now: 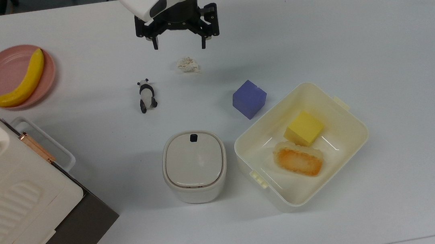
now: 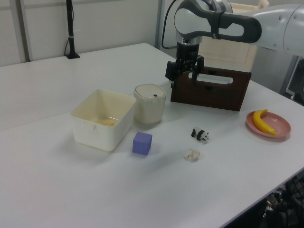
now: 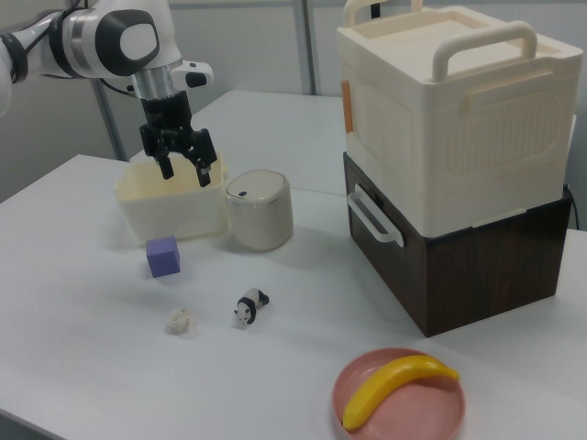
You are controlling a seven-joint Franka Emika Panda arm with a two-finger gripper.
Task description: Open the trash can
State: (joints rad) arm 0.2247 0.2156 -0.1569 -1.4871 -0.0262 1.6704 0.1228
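Observation:
The trash can (image 1: 194, 165) is a small off-white rounded bin standing in the middle of the table, just to the top view's left of the cream food box. Its flat beige-grey lid (image 1: 193, 159) lies shut, with the black button (image 1: 193, 138) at the far edge. The same trash can (image 2: 150, 102) (image 3: 260, 209) stands upright in the left and right views. My gripper (image 1: 179, 47) (image 2: 183, 80) (image 3: 186, 174) hangs open in the air, well above the table and farther back than the bin, with nothing between its fingers.
A cream lidless food box (image 1: 261, 153) holds a yellow cube (image 1: 304, 128) and a pastry (image 1: 298, 158). A purple cube (image 1: 249, 99), panda toy (image 1: 146, 95) and crumpled scrap (image 1: 188, 65) lie behind the bin. A banana (image 1: 21, 82) rests on a pink plate (image 1: 2, 72). A big white appliance (image 1: 2, 193) stands at the top view's left.

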